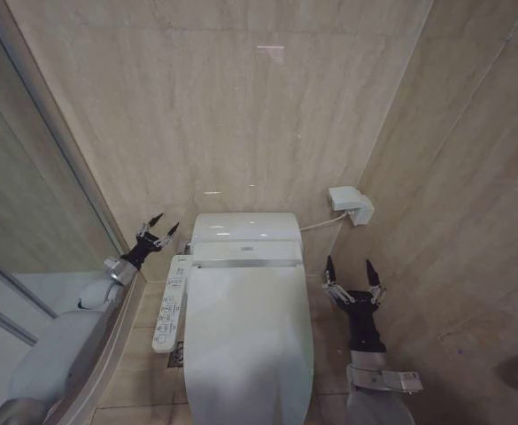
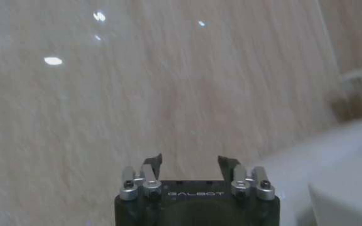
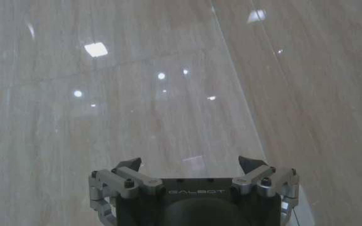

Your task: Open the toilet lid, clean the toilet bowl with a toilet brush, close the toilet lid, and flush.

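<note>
The glossy white toilet lid (image 1: 248, 341) lies shut over the toilet, so the toilet bowl is hidden beneath it. The toilet brush is out of view. My left gripper (image 1: 165, 223) hovers open beside the toilet's rear left corner, above the button panel (image 1: 170, 305), touching nothing. In the left wrist view this gripper (image 2: 189, 162) faces the beige wall, with the white toilet body (image 2: 341, 174) blurred at one side. My right gripper (image 1: 351, 266) is open and empty beside the toilet's right flank, fingers pointing up. In the right wrist view the right gripper (image 3: 190, 164) faces the wall corner.
A white outlet box (image 1: 351, 204) with a cable sits on the wall behind the toilet's right. A glass partition with a metal frame (image 1: 59, 168) runs close along the left. Beige tiled walls close in behind and on the right; narrow floor strips flank the toilet.
</note>
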